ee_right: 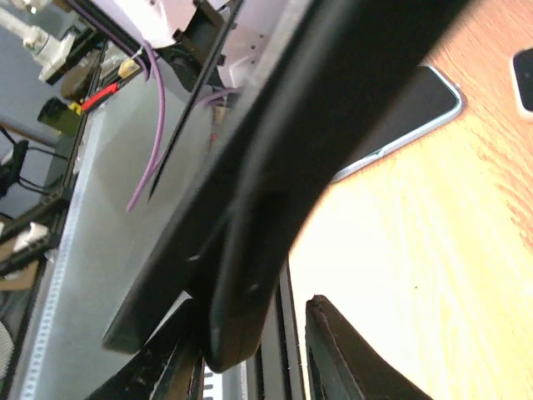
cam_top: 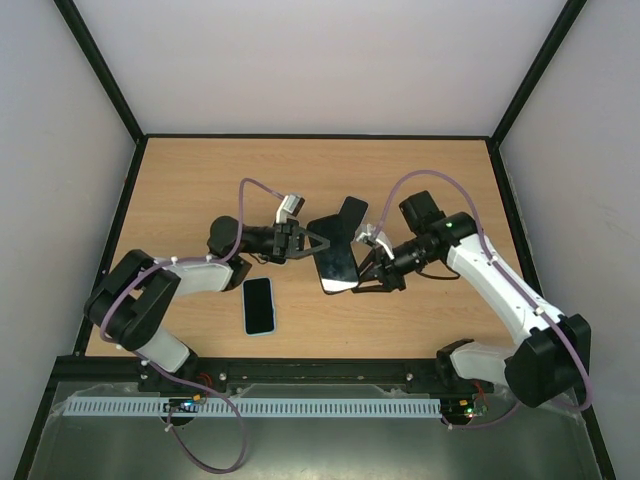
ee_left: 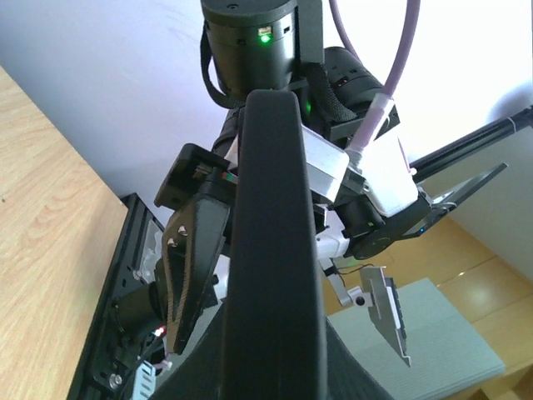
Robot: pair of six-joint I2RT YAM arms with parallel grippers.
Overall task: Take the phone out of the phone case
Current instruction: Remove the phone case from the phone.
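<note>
Sitting between the two grippers over the middle of the wooden table [cam_top: 200, 180], the phone [cam_top: 337, 266] shows its glossy dark screen to the overhead camera, with its long axis running roughly away from the arm bases. The left gripper [cam_top: 318, 244] meets the phone's left edge near the far end and appears closed on it; in the left wrist view the black body runs edge-on straight up the centre from that claw. The right gripper [cam_top: 368, 262] is at the opposite edge with its claw partly open. From the left wrist camera the left claw's pads sit on either side of the phone, so it is pinched there. A matte black piece [cam_top: 352, 213] juts at an angle past the phone's far end; whether it is the phone case coming away cannot be told. A second, light-edged phone [cam_top: 258, 305] lies flat on the table near the left arm, apart from both claws.
</note>
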